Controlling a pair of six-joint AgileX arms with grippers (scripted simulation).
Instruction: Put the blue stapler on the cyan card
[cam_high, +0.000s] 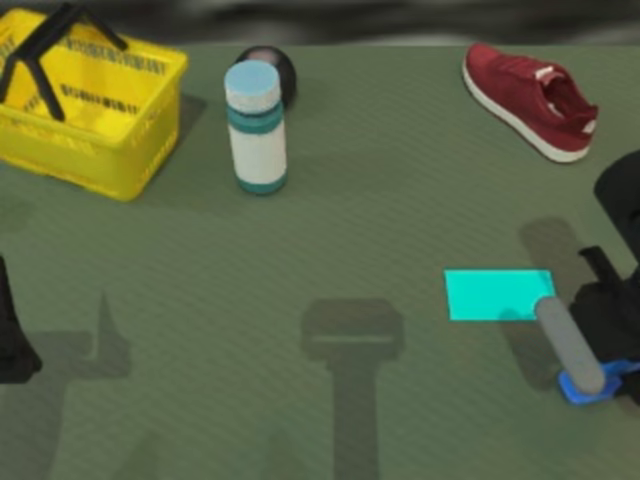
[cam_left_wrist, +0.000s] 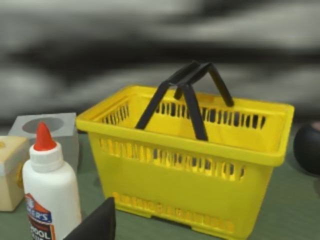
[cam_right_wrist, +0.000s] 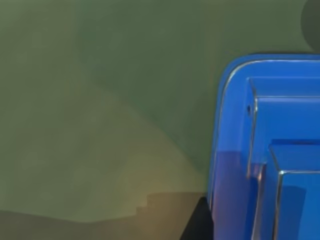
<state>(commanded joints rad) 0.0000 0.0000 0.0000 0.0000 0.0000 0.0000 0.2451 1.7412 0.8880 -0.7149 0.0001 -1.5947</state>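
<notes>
The right gripper (cam_high: 612, 375) is low over the blue stapler (cam_high: 580, 388) at the table's right edge, just beside the cyan card (cam_high: 497, 294); its finger state cannot be told. The yellow basket (cam_high: 140, 125) at far left looks empty. The left arm sits parked at the left edge

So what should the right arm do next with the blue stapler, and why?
Probably close on the blue stapler and lift it. The right gripper sits low over it at the table's right edge, the stapler shows at the right of the right wrist view, and the cyan card lies bare beside it. Whether it is gripped, I cannot tell. The left arm stays parked left.
</notes>
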